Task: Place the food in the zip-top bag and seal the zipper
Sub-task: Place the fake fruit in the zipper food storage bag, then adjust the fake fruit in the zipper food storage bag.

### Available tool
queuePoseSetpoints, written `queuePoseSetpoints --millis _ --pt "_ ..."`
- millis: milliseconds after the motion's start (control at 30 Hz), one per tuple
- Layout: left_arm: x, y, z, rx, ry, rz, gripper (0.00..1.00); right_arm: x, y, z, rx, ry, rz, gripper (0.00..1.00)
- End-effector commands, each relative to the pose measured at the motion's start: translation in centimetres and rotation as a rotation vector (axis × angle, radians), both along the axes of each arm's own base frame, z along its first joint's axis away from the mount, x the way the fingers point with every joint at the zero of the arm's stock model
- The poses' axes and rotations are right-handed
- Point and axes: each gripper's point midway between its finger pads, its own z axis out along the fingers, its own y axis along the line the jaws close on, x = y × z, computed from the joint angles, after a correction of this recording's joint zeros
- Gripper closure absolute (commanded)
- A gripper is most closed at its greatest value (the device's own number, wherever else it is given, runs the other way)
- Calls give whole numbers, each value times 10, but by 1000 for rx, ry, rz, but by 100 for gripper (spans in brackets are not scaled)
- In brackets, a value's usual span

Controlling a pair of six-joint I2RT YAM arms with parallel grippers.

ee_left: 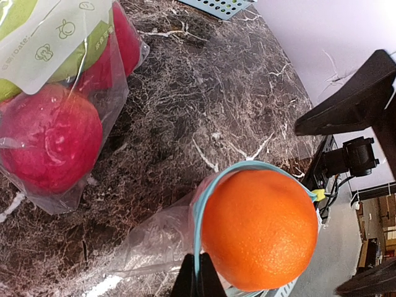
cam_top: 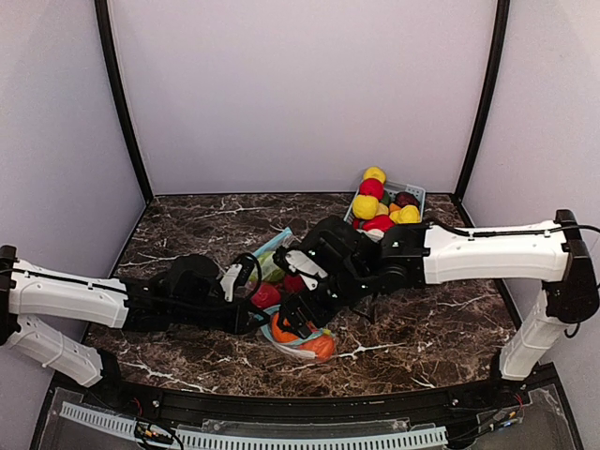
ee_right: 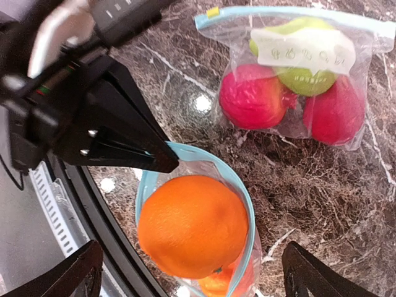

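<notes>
A clear zip-top bag with a light-blue zipper rim [ee_right: 244, 204] lies on the dark marble table, its mouth held wide. My left gripper [ee_left: 198, 275] is shut on that rim [ee_left: 201, 216]; it also shows as a black wedge [ee_right: 124, 139] in the right wrist view. An orange toy fruit [ee_right: 192, 226] sits in the bag's mouth [ee_left: 260, 229], with a second orange fruit [ee_right: 216, 283] deeper inside. My right gripper [ee_right: 192, 263] hangs open over the orange, its fingers [ee_right: 83, 272] wide on either side and not touching it. From above, both grippers meet over the bag [cam_top: 300, 339].
A second zip-top bag [ee_right: 297, 80] with red and green fruits lies just beyond [cam_top: 272, 270]. The light-blue slatted basket [cam_top: 412, 192] stands at the back right with yellow and red fruits [cam_top: 373, 192]. The table's front edge with its black rail [cam_top: 300, 405] is close to the bag.
</notes>
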Motion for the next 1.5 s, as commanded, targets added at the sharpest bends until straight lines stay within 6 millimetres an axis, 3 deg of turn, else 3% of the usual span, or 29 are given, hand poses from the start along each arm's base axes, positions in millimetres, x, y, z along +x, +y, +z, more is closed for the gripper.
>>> queuePoseSetpoints --millis 0,233,433,633,867,1167,1467 --pt "-3 2 4 -17 -40 -23 99 1 -6 36 105 -28 -8 1" --pt "-6 -1 1 -29 -56 -56 99 1 -2 23 264 79 65 1" --pt "-8 -2 -4 -26 -67 -78 99 9 -2 -11 301 152 62 1" --pt "-10 1 -9 -34 -77 -81 99 14 -1 -33 317 194 44 3" --pt "-13 -3 -8 -49 -84 -112 99 18 6 -55 283 235 22 7" --pt "-10 -2 -7 -46 -104 -110 99 21 0 -81 199 282 -50 16" --pt "-2 -1 20 -71 -190 -91 99 23 -14 -105 80 294 -99 17"
